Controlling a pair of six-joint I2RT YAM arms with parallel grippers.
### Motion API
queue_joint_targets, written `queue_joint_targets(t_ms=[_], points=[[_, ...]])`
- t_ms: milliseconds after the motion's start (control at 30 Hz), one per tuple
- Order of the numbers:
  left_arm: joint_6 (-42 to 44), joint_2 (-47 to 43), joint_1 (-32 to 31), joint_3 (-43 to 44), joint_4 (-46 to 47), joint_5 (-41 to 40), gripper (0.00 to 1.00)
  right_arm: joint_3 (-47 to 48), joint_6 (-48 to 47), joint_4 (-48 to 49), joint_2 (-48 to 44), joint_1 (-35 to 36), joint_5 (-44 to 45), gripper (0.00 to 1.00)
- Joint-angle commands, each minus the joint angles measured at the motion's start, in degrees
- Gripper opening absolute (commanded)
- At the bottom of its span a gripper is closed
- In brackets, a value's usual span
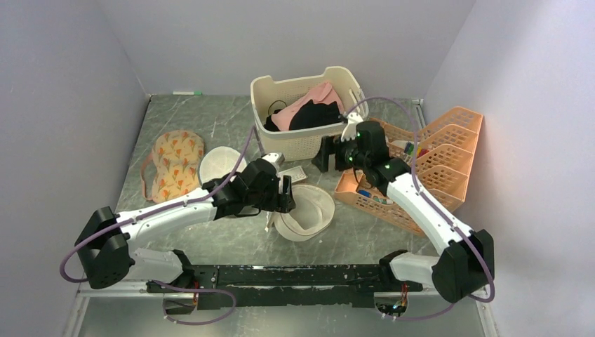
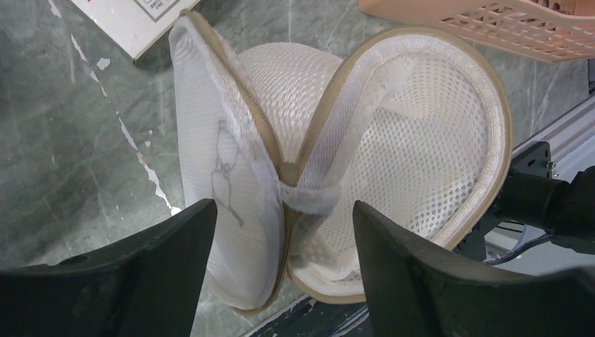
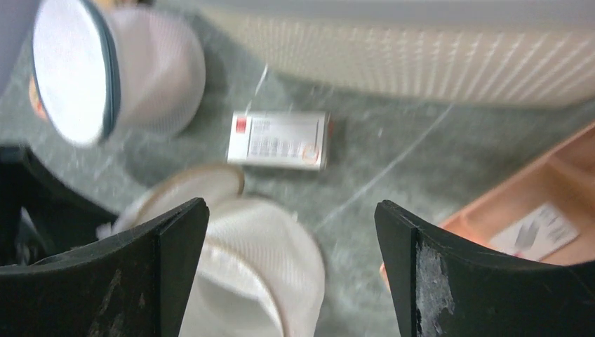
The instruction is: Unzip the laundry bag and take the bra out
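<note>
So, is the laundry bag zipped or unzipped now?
Unzipped: the laundry bag lies splayed open, two halves joined only at one spot, bare mesh lining showing.
</note>
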Motion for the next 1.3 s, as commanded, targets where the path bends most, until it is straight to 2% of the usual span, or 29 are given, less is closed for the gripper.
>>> queue_joint_targets(t_ms=[0, 133, 200, 300, 367, 433, 533, 700, 833, 933, 1100, 1267], points=[[0.8, -3.6, 0.1, -0.3, -1.2, 2.0, 0.85, -5.1, -0.2, -7.7, -6.9, 1.2, -5.3, 0.91], [0.9, -6.1, 0.2, 0.6, -4.8, 2.3, 0.88, -9.1, 3.0, -12.3, -11.4, 3.4, -3.6, 0.91], [-0.3, -7.6, 0.2, -0.6, -4.8, 1.8, 0.94, -10.9, 5.3, -13.7, -14.1, 8.4, 1.6, 0.92], [-2.0, -9.8, 0.3, -2.8, -3.7, 1.8, 0.96, -13.7, 9.4, -15.5, -16.3, 15.7, 11.3, 0.93], [-2.6, -10.4, 0.8, -3.6, -3.1, 2.5, 0.98, -14.7, 12.7, -16.8, -15.2, 18.1, 16.0, 0.91], [-2.3, -10.4, 1.7, -3.3, -3.1, 3.8, 1.0, -15.2, 15.8, -17.8, -14.3, 19.1, 20.0, 0.83], [-3.6, -11.6, 2.3, -4.0, -3.1, 3.7, 1.0, -16.2, 21.6, -19.9, -14.8, 19.4, 26.4, 0.79], [-10.3, -17.1, 5.5, -12.9, 3.9, 8.0, 0.99, -21.7, 30.0, -18.0, -18.2, 19.4, 31.5, 0.65], [-15.1, -21.9, 8.4, -18.1, 6.4, 9.4, 1.0, -22.8, 35.4, -22.4, -21.9, 19.3, 37.6, 0.3], [-19.6, -25.2, 9.2, -21.8, 7.3, 7.7, 0.99, -23.2, 38.4, -24.2, -26.0, 19.3, 39.5, 0.15], [-26.1, -23.8, 10.3, -27.2, 14.7, 9.7, 0.99, -26.0, 37.9, -20.6, -30.6, 19.3, 36.4, 0.12], [-34.8, -18.9, 11.2, -29.1, 20.6, 11.2, 0.97, -23.5, 33.8, -20.2, -28.3, 19.3, 35.2, 0.12]])
